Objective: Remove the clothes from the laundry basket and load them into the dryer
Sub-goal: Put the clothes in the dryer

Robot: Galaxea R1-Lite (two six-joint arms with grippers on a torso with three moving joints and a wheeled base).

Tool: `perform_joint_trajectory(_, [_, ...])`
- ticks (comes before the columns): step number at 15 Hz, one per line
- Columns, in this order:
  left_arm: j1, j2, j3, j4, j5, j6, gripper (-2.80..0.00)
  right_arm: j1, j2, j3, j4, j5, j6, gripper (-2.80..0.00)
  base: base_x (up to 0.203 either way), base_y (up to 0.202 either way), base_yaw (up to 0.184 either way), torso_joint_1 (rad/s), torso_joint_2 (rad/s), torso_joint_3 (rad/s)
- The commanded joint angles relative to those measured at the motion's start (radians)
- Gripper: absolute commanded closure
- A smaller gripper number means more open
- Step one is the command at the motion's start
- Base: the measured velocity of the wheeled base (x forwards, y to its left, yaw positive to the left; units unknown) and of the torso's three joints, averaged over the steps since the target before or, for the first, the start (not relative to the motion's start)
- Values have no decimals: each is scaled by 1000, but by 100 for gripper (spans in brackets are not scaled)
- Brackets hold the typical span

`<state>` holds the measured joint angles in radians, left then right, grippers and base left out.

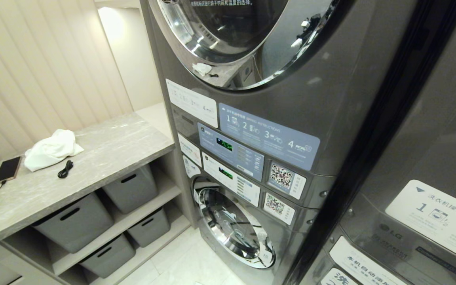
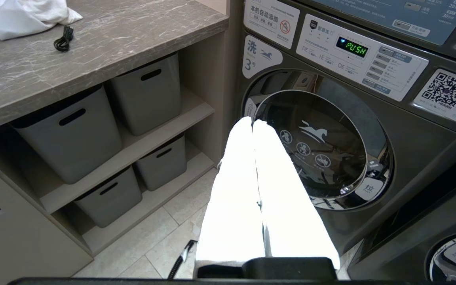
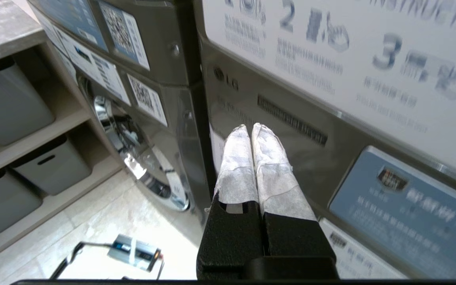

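Dryer [image 1: 228, 35] up top of the stack, its round door filling the head view's upper edge, with a washer [image 1: 234, 229] below it. Second stack [image 1: 430, 198] alongside on the right. Left of them, a counter [image 1: 105, 154] over grey bins [image 1: 75, 221]. On the counter, a white cloth [image 1: 52, 149], a phone [image 1: 7, 169] and a black cable [image 1: 65, 169]. Left gripper [image 2: 251, 123] fronts the washer door, tips pressed together, empty. Right gripper [image 3: 250, 128], pressed together too, hangs close to the second stack's panel.

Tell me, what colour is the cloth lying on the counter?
The cloth is white, crumpled beside a black cable. The head view shows it best.
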<state>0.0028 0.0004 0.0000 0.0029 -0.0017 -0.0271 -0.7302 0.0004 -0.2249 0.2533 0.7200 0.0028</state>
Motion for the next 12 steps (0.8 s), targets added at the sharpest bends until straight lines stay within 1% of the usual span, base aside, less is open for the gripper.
perform_joint_trajectory(1, [0, 0, 2, 0, 0, -1, 0, -2, -40, 8, 23, 0, -1, 0, 0, 0, 0, 0, 0, 0])
perform_joint_trajectory(2, [0, 0, 2, 0, 0, -1, 0, 6, -40, 14, 32, -9, -9, 0, 0, 0, 0, 0, 0, 0])
perform_joint_trajectory(5, [0, 0, 2, 0, 0, -1, 0, 23, -40, 26, 67, -127, -49, 0, 0, 0, 0, 0, 0, 0])
perform_joint_trajectory(7, [0, 0, 2, 0, 0, -1, 0, 66, -28, 28, 70, -202, -118, 0, 0, 0, 0, 0, 0, 0])
perform_joint_trajectory(8, [0, 0, 2, 0, 0, -1, 0, 84, 18, 25, 69, -252, -143, 0, 0, 0, 0, 0, 0, 0])
perform_joint_trajectory(10, [0, 0, 2, 0, 0, -1, 0, 106, 184, 25, 68, -335, -175, 0, 0, 0, 0, 0, 0, 0])
perform_joint_trajectory(11, [0, 0, 2, 0, 0, -1, 0, 136, 270, 27, 68, -376, -189, 0, 0, 0, 0, 0, 0, 0])
perform_joint_trajectory(12, [0, 0, 2, 0, 0, -1, 0, 188, 348, 28, 68, -428, -203, 0, 0, 0, 0, 0, 0, 0])
